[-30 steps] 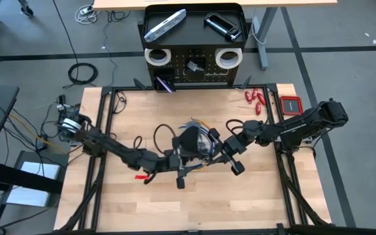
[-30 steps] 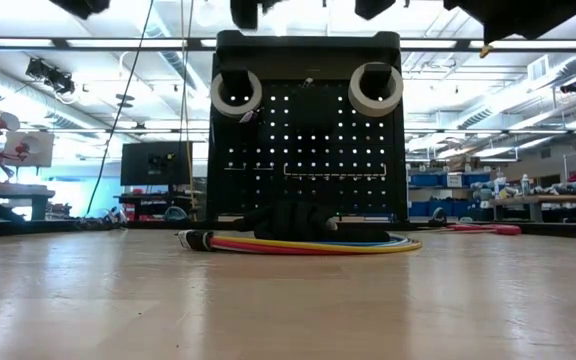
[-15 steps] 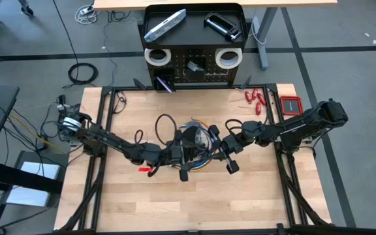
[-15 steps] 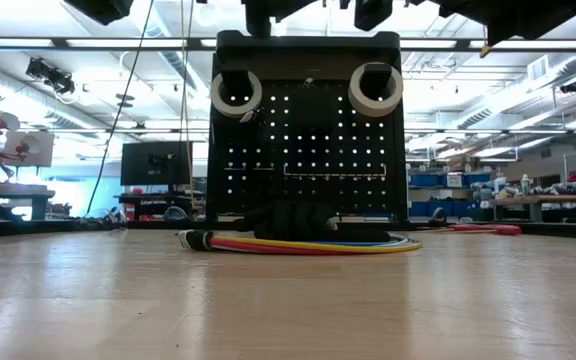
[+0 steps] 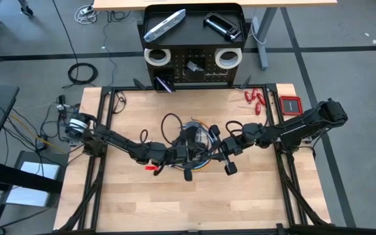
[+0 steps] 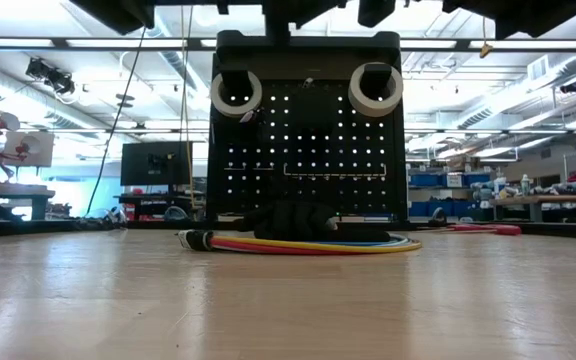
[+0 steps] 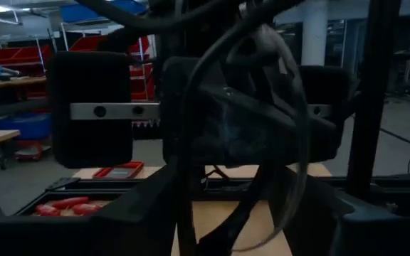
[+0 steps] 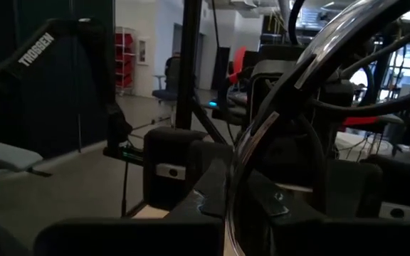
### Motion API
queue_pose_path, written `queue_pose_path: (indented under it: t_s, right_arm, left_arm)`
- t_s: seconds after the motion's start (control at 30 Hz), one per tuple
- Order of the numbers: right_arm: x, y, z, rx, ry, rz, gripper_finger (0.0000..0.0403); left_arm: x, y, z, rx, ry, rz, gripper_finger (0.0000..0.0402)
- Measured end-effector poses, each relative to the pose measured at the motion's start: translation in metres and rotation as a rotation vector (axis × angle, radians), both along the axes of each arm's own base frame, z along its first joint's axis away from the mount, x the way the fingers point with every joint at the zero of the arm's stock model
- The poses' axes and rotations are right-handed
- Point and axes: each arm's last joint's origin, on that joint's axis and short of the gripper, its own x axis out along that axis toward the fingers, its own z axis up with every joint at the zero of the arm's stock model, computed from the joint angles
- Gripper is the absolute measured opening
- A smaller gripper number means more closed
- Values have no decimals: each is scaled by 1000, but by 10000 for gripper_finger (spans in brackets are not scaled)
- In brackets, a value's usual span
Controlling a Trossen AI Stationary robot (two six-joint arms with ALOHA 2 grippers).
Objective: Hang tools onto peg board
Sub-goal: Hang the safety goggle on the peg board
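Since the left gripper (image 5: pixel 185 163), about half open, hangs over the cable coil (image 5: pixel 203 145) mid-table, a loop could snag it. The right gripper (image 5: pixel 228 166), pinched narrow just beside it, might collide, leaving the coil short of the peg board (image 5: pixel 193 70) beyond.
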Motion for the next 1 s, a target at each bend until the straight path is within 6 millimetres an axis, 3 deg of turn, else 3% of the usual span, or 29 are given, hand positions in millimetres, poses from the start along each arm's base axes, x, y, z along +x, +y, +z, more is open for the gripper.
queue_pose_path:
  t_s: [0.17,0.47,0.63,0.8,1.0]
  right_arm:
    - [0,0,-1,13,19,-1,33]
    - [1,-2,-7,13,78,-71,49]
    - [-1,-5,-10,38,166,-149,74]
    - [-20,-6,-10,58,326,-200,131]
    - [-57,-5,1,106,485,-296,179]
  left_arm:
    - [1,0,-1,6,4,19,196]
    - [-6,-10,-1,41,83,93,107]
    - [-11,-9,-4,14,172,187,98]
    - [-15,-6,-11,-24,250,331,96]
    - [-12,28,-33,-102,444,471,95]
